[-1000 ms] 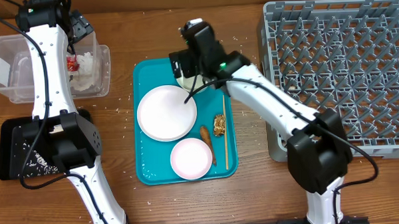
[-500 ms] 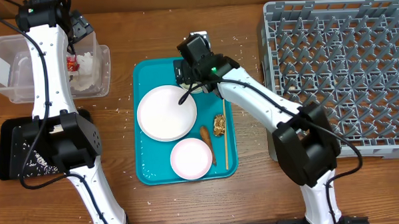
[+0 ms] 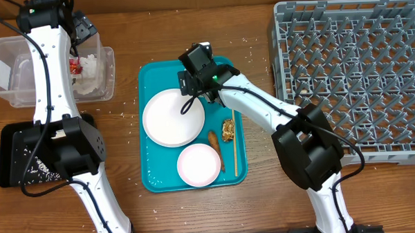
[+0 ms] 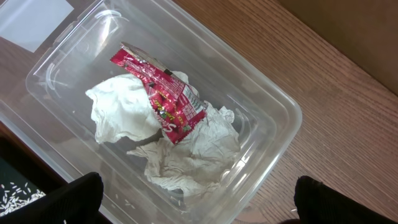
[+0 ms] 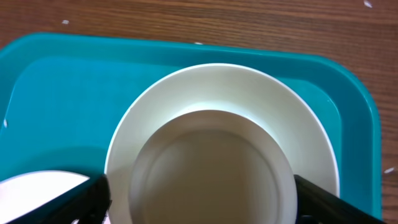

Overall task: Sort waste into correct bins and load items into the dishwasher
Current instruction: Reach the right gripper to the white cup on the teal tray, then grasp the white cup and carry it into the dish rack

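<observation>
In the right wrist view a small white bowl sits at the back of the teal tray. A round inner shape shows inside it; I cannot tell whether that is a cup. My right gripper is open, one finger on each side of that round shape. On the tray lie a large plate, a smaller plate, a brown food bit and an orange stick. My left gripper hangs open over the clear tub, which holds the crumpled napkin and red wrapper.
The grey dish rack stands at the right. A black tray with rice grains lies at the left, below the tub. A thin wooden stick lies along the teal tray's right side. Loose rice is scattered on the wooden table.
My right gripper has moved down and closer over the white bowl at the tray's back. The left arm has not moved.
</observation>
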Available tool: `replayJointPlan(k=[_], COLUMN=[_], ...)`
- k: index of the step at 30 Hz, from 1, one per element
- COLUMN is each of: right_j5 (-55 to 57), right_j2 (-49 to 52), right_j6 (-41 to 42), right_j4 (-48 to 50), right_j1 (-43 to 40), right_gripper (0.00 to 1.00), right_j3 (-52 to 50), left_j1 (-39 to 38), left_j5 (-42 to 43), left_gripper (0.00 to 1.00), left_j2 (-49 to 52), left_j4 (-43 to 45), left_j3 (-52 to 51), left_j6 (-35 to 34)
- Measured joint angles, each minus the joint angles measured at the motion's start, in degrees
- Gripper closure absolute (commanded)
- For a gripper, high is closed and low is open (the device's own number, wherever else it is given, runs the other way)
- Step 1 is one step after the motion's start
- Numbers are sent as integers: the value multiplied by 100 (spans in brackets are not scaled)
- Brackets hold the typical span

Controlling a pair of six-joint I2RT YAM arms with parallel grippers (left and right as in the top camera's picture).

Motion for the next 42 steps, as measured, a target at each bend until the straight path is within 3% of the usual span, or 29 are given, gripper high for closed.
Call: replayJointPlan(k=[7, 14, 18, 27, 33, 42], right_j5=[4, 105, 264, 387, 566, 807], right_j2=[33, 28, -87, -1386, -2406, -2839], right_j6=[68, 68, 68, 83, 83, 83], right_j4=[46, -4, -109, -249, -407, -951], right_j1=[2, 2, -11, -337, -1075, -3292], right_gripper=[26, 27, 39, 43, 42, 42], right_j3=[0, 0, 0, 0, 2, 20], left_j1=[0, 0, 2, 2, 0, 0], left_j5=[0, 0, 0, 0, 0, 0], left_gripper=[0, 0, 0, 0, 0, 0], left_j2=[0, 0, 0, 0, 0, 0], left_j4=[0, 0, 0, 0, 0, 2], left_j3=[0, 0, 0, 0, 0, 0], left_j6=[0, 0, 0, 0, 0, 0])
